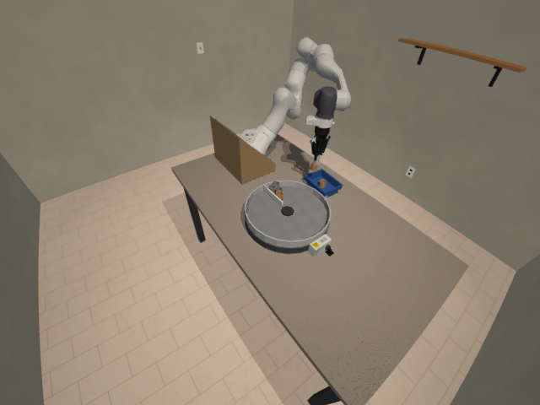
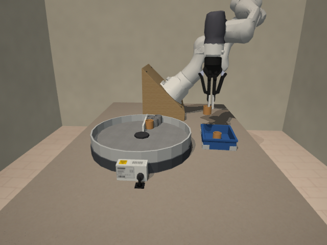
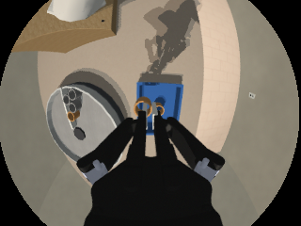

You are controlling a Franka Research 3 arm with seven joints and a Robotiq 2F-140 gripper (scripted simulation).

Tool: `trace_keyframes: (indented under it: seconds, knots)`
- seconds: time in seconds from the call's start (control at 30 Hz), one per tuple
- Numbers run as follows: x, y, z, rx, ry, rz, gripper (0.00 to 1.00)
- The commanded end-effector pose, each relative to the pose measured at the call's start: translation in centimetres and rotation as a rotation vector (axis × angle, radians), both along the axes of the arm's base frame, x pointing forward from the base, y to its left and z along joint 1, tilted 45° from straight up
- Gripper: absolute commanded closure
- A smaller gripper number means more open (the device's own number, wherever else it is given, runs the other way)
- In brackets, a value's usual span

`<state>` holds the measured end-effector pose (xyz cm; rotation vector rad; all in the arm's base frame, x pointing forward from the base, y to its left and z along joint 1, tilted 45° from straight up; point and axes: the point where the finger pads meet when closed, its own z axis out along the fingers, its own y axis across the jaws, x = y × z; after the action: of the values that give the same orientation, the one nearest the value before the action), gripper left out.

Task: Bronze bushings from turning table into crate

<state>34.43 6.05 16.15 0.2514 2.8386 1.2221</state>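
Bronze bushing (image 1: 314, 166) (image 2: 207, 109) (image 3: 135, 107) number one for me is the one hanging in my gripper (image 1: 317, 161) (image 2: 211, 105) (image 3: 150, 107), whose fingers are closed on one side of its wall. I have it upright and clear of the table top (image 1: 370, 261) (image 2: 184, 205); in the top and exterior views it shows beyond the far side of the blue crate (image 1: 332, 177) (image 2: 219, 144) (image 3: 180, 101).

A second bronze bushing (image 1: 322, 183) (image 2: 216, 135) (image 3: 163, 112) stands inside that crate. Beside the crate, with a gap between, I see the round turning table (image 1: 300, 226) (image 2: 163, 139) (image 3: 99, 127). Another bronze bushing (image 1: 279, 195) (image 2: 149, 124) (image 3: 71, 120) is on it, close to the white divider (image 1: 272, 194) (image 2: 143, 123), and three grey steel bushings (image 1: 276, 185) (image 2: 156, 121) are clustered next to it. A black hub cap (image 1: 287, 211) (image 2: 141, 135) (image 3: 79, 134) marks the turning table's middle.

Further out, a white box (image 1: 319, 245) (image 2: 132, 170) with a yellow label sits at the turning table's near edge, a small black stand (image 1: 329, 251) (image 2: 139, 181) in front of it. My arm (image 1: 283, 99) (image 2: 190, 66) is mounted on the sloping face of a wooden wedge (image 1: 229, 152) (image 2: 158, 100) (image 3: 71, 40).
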Motion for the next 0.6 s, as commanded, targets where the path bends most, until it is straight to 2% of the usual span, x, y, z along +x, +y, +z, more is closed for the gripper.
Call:
trace_keyframes:
  seconds: [0.0, 0.17, 0.57]
  knots:
    - [0.5, 1.9, 2.0, -0.01, 0.115, -0.111, 1.0]
    - [0.9, 3.5, 3.6, -0.01, 0.115, -0.111, 1.0]
    - [0.9, 3.6, 3.8, -0.01, 0.115, -0.111, 1.0]
